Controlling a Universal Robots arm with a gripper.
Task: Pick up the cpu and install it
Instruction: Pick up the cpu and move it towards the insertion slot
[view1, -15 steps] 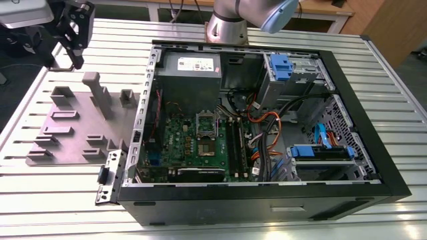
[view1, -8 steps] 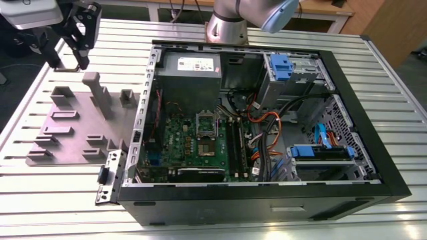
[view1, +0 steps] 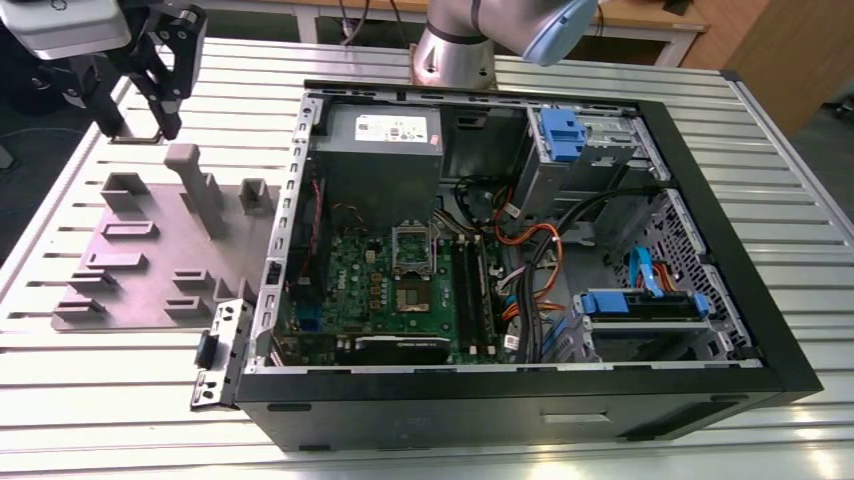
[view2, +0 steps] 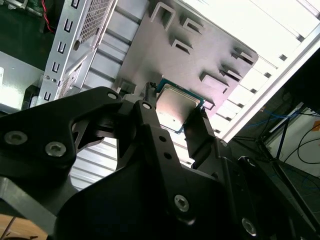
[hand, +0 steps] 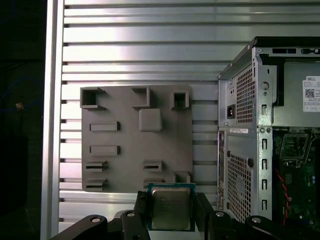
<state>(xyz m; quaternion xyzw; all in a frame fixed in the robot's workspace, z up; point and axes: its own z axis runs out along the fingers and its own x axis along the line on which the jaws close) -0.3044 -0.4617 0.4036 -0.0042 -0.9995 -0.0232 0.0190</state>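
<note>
**Slatted desk, open PC case: cpu gripped, socket not yet filled**

Exterior view. Ribbed aluminium desk (view1: 120, 400) carries a grey-purple fixture plate (view1: 147, 260) with raised blocks. Just beside it, toward the exterior view's right, a black PC case (view1: 747, 330) lies on its side with the panel off. The gripper (view1: 140, 125) hangs over the far end of the plate, well apart from the case. A green motherboard (view1: 387, 300) sits inside the case, with the silver socket bracket (view1: 411, 255) near its middle. The bracket stands open.

Second wrist view. The cpu (view2: 177, 107), with its silver-grey lid and thin blue-green rim, sits between the two black fingers (view2: 150, 117). Each finger presses an opposite edge, and the gap between them is no wider than the chip. The plate lies beyond, and the chip looks clear of it, though I cannot be sure of that.

First wrist view. The cpu (hand: 171, 207) shows lid-up and square between the fingers (hand: 141, 210), at the near edge of the fixture plate (hand: 125, 140). The case wall (hand: 245, 125) stands to one side, with the socket bracket (hand: 295, 147) glimpsed past it.

Judgement. The pick-up is the step in hand, with the grasp made and the install not begun. Seating calls for the chip to stay level and be aligned square to the socket. It also needs a clear path over the case wall, and no squeeze beyond the edge grip.
</note>
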